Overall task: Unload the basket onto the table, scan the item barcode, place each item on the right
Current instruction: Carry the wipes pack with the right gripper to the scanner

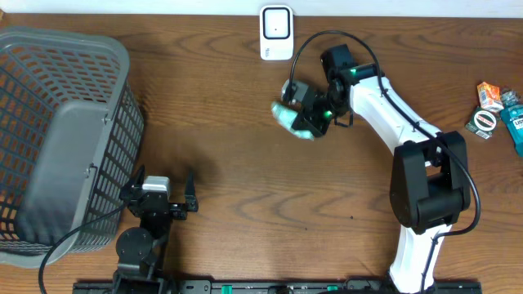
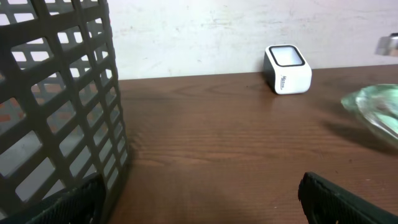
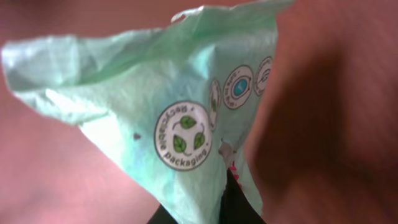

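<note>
Overall, brown wood-grain desk (image 1: 245,188), white wall (image 2: 205,31) behind. One basket (image 1: 49,98) beside released left jaws; one scanner (image 1: 276,33) beyond right jaws, clenched on one green packet (image 1: 286,116).

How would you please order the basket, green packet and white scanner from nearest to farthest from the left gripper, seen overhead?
1. The basket, right beside the left gripper.
2. The green packet, mid-table.
3. The white scanner, at the far edge.

Dark brown wood-grain table (image 1: 229,147), scuffed off-white wall (image 2: 205,31) along its far edge, soft even light
</note>
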Motion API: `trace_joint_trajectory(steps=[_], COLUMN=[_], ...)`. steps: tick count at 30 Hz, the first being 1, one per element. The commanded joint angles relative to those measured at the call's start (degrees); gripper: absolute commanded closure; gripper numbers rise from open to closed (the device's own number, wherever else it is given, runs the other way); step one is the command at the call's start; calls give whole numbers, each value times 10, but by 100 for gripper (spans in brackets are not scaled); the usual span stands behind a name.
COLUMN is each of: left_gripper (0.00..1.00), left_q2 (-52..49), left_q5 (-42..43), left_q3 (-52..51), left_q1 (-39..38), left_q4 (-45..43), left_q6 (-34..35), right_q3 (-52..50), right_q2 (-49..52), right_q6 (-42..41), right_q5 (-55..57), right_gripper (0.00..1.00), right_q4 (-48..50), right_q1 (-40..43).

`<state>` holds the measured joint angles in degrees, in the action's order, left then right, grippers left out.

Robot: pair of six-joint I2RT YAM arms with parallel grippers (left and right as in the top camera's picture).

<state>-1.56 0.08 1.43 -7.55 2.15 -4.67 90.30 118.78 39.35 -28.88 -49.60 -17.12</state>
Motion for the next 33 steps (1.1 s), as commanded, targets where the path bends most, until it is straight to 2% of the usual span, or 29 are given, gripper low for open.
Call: trace_joint_trajectory(steps=[1,3,13,19,27,33], left_gripper=[2,2,2,2,2,2], left_q2=[1,1,1,1,1,1], left_q5=[-7,-7,-7,-7,-7,-7], left_q3=[-12,-12,-12,-12,-12,-12], left_q1=[1,1,1,1,1,1], left_q4=[21,21,21,21,21,21], left_q6=[3,3,3,3,3,3], right_q3=[19,19,38,146,337,376], right_q2=[-3,-3,5,70,193,243], right_q6=[-310,-348,-316,-274,-175,-106], right_q5=[283,329,333,370,436,495], right_gripper=[99,99,99,99,99,99], right_q4=[52,78,205,194,162,224], right_q1=[-16,-20,-23,-24,-27,-47])
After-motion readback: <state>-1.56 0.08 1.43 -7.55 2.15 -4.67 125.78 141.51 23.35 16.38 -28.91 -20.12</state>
